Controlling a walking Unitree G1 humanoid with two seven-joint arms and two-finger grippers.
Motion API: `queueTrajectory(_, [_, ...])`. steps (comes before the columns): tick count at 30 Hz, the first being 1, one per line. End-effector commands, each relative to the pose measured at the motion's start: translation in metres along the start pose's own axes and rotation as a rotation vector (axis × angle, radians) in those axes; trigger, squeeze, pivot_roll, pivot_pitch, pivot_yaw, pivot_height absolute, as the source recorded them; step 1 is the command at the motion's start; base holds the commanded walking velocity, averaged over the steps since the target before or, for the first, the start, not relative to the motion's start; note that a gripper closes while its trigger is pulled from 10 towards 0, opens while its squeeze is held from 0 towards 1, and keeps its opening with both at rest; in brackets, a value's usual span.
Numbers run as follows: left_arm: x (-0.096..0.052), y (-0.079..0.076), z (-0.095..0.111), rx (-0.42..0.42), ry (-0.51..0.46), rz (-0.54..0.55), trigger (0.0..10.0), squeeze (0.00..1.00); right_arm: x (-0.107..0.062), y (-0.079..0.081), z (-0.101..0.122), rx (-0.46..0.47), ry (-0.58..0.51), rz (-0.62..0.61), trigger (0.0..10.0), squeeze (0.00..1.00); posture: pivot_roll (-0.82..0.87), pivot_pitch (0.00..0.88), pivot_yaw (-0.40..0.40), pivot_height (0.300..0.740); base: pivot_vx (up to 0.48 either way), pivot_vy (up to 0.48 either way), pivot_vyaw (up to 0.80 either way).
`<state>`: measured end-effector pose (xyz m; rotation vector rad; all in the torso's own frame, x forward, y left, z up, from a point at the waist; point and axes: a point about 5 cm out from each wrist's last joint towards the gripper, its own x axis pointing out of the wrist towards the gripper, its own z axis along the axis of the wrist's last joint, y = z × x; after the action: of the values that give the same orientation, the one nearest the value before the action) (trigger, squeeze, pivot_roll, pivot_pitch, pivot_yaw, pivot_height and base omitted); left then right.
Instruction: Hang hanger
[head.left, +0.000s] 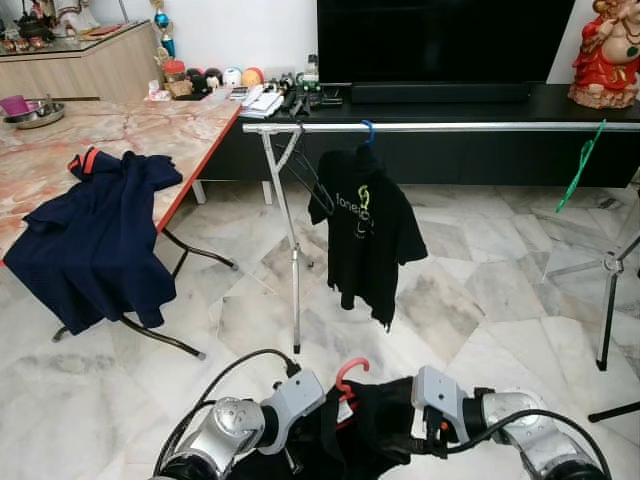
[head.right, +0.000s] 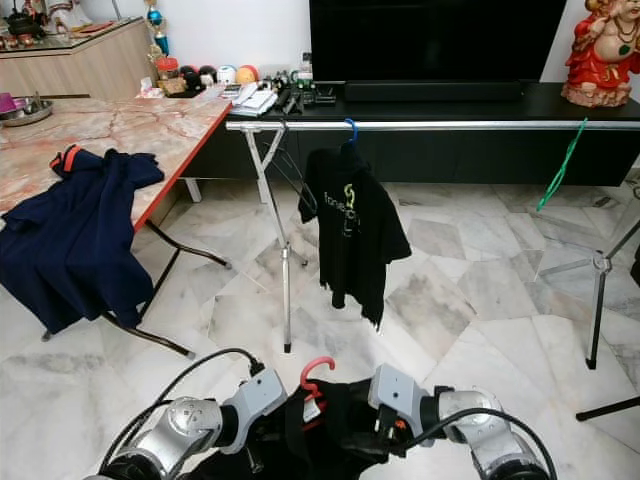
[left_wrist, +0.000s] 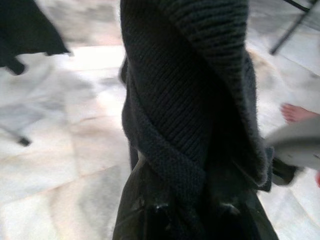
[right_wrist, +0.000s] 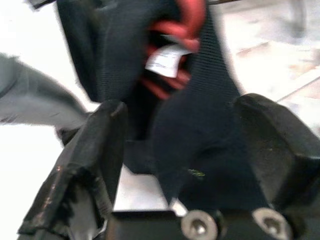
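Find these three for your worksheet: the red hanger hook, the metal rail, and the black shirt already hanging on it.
red hanger hook (head.left: 352, 372), left eye view, top of the curve.
metal rail (head.left: 470, 127), left eye view, bare middle of the bar.
black shirt (head.left: 365, 235), left eye view, chest below the logo.

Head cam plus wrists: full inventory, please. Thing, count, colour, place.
Rail: 1, silver, across the room on stands.
Hung shirt: 1, black, on a blue hanger on the rail.
Green hanger: 1, on the rail, right.
Table: 1, pink marble top, left.
Navy shirt: 1, draped over the table edge.
TV: 1, black, on the dark cabinet.
Statue: 1, red, far right.
Red hanger: 1, in a black garment between the grippers.
Left gripper: in the garment's knit collar.
Right gripper: fabric between its fingers.
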<state>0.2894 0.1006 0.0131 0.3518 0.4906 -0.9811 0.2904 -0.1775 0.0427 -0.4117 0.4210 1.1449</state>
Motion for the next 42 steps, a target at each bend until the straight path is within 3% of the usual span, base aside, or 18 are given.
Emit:
queueTrajectory(1, [-0.005, 0.009, 0.001, -0.007, -0.018, 0.054, 0.0, 0.0, -0.007, -0.01, 0.004, -0.003, -0.025, -0.084, 10.0, 1.0, -0.04, 0.022, 0.035, 0.74, 0.0, 0.0, 0.0])
queueTrajectory(2, [-0.006, 0.01, -0.001, -0.012, -0.012, 0.075, 0.0, 0.0, -0.009, -0.015, 0.005, 0.005, -0.035, -0.139, 10.0, 1.0, -0.04, 0.024, 0.035, 0.74, 0.0, 0.0, 0.0])
queueTrajectory(4, [-0.008, 0.013, -0.007, -0.022, 0.003, 0.14, 0.0, 0.0, -0.014, -0.024, 0.006, 0.024, -0.048, -0.253, 10.0, 0.13, -0.04, 0.029, 0.036, 0.74, 0.0, 0.0, 0.0])
queueTrajectory(5, [-0.01, 0.015, -0.009, -0.019, 0.016, 0.178, 0.0, 0.0, -0.016, -0.027, 0.005, 0.039, -0.046, -0.312, 10.0, 0.0, -0.04, 0.029, 0.036, 0.74, 0.0, 0.0, 0.0])
queueTrajectory(7, [-0.012, 0.019, -0.013, -0.015, 0.04, 0.252, 0.0, 0.0, -0.019, -0.031, 0.0, 0.074, -0.036, -0.416, 10.0, 0.0, -0.04, 0.032, 0.037, 0.74, 0.0, 0.0, 0.0])
queueTrajectory(8, [-0.013, 0.022, -0.015, -0.017, 0.05, 0.297, 1.6, 0.0, -0.021, -0.033, -0.006, 0.112, -0.018, -0.487, 10.0, 0.0, -0.04, 0.034, 0.036, 0.74, 0.0, 0.0, 0.0])
queueTrajectory(9, [-0.013, 0.022, -0.015, -0.017, 0.05, 0.297, 1.6, 0.0, -0.021, -0.033, -0.006, 0.112, -0.018, -0.487, 10.0, 0.0, -0.04, 0.034, 0.036, 0.74, 0.0, 0.0, 0.0])
queueTrajectory(10, [-0.016, 0.026, -0.017, -0.045, 0.048, 0.396, 10.0, 0.0, -0.025, -0.031, -0.028, 0.249, 0.051, -0.663, 10.0, 0.0, -0.04, 0.036, 0.036, 0.74, 0.0, 0.0, 0.0])
queueTrajectory(11, [-0.017, 0.028, -0.018, -0.083, 0.024, 0.455, 10.0, 0.0, -0.028, -0.025, -0.045, 0.354, 0.102, -0.774, 10.0, 0.0, -0.05, 0.039, 0.038, 0.74, 0.0, 0.0, 0.0])
queueTrajectory(13, [-0.018, 0.029, -0.017, -0.109, 0.005, 0.487, 10.0, 0.0, -0.029, -0.02, -0.054, 0.418, 0.121, -0.825, 10.0, 0.0, -0.05, 0.041, 0.04, 0.74, 0.0, 0.0, 0.0])
queueTrajectory(14, [-0.022, 0.033, -0.017, -0.169, -0.045, 0.554, 10.0, 0.0, -0.028, -0.003, -0.074, 0.55, 0.164, -0.902, 10.0, 0.0, -0.05, 0.042, 0.044, 0.74, 0.0, 0.0, 0.0])
queueTrajectory(15, [-0.022, 0.033, -0.017, -0.169, -0.045, 0.554, 10.0, 0.0, -0.028, -0.003, -0.074, 0.55, 0.164, -0.902, 10.0, 0.0, -0.05, 0.042, 0.044, 0.74, 0.0, 0.0, 0.0])
queueTrajectory(19, [-0.035, 0.038, -0.022, -0.286, -0.147, 0.679, 10.0, 0.0, -0.018, 0.047, -0.112, 0.797, 0.253, -0.956, 10.0, 0.0, -0.04, 0.043, 0.052, 0.74, 0.0, 0.0, 0.0])
queueTrajectory(23, [-0.055, 0.039, -0.035, -0.281, -0.179, 0.765, 10.0, 0.0, -0.016, 0.086, -0.134, 0.995, 0.296, -1.044, 10.0, 0.0, -0.04, 0.042, 0.057, 0.74, 0.0, 0.0, 0.0])
queueTrajectory(26, [-0.063, 0.036, -0.043, -0.278, -0.175, 0.777, 10.0, 0.0, -0.016, 0.104, -0.143, 1.023, 0.353, -1.062, 10.0, 0.0, -0.04, 0.035, 0.06, 0.74, 0.0, 0.0, 0.0])
queueTrajectory(30, [-0.074, 0.028, -0.048, -0.327, -0.214, 0.82, 10.0, 0.0, -0.013, 0.126, -0.15, 0.957, 0.446, -0.983, 10.0, 0.0, -0.03, 0.026, 0.06, 0.74, 0.0, 0.0, 0.0])
queueTrajectory(35, [-0.077, 0.008, -0.048, -0.359, -0.242, 0.818, 10.0, 0.0, -0.031, 0.13, -0.161, 1.049, 0.435, -1.084, 10.0, 0.0, -0.03, 0.014, 0.054, 0.74, 0.0, 0.0, 0.0])
queueTrajectory(42, [-0.1, -0.001, -0.064, -0.422, -0.219, 0.895, 10.0, 0.0, -0.039, 0.13, -0.163, 1.024, 0.43, -1.077, 10.0, 0.0, -0.02, 0.0, 0.048, 0.74, 0.0, 0.0, 0.0])
